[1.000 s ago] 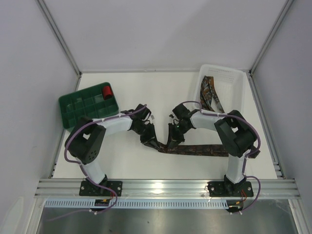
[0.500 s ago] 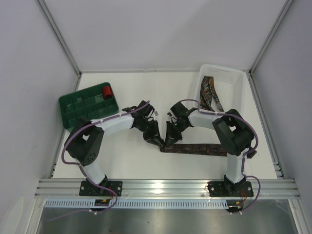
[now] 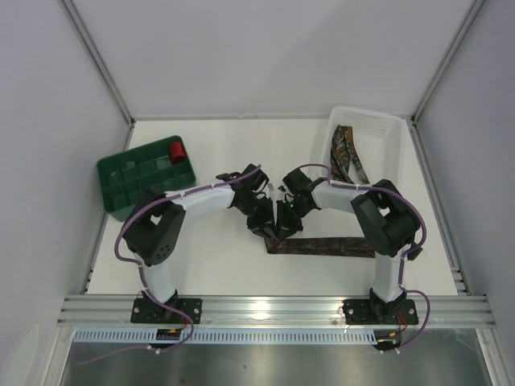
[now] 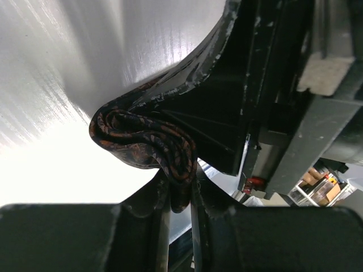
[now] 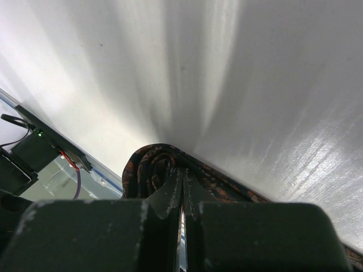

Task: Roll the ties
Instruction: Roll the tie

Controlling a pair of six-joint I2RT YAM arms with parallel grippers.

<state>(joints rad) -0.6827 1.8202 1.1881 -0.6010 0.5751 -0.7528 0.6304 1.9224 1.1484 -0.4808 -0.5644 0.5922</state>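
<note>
One patterned tie lies along the table, its flat length [image 3: 326, 246] running right while its left end is coiled into a small roll [image 4: 142, 141]. My left gripper [image 4: 180, 192] is shut on the lower edge of that roll. The right gripper [image 5: 182, 175] meets it from the other side, jaws shut, with the coil [image 5: 148, 165] wound round its fingertips. Seen from above, both grippers [image 3: 264, 223] [image 3: 283, 225] sit tip to tip at the table's middle. More ties [image 3: 346, 157] lie in the white basket [image 3: 396, 149].
A green compartment tray [image 3: 121, 183] stands at the left with a small red roll [image 3: 177, 149] in its far corner. The white basket sits at the back right. The right arm's elbow [image 3: 386, 221] hangs over the tie's right end.
The left gripper has travelled slightly right. The flat stretch of tie on the table is shorter, its left end now further right. The left arm reaches further across.
</note>
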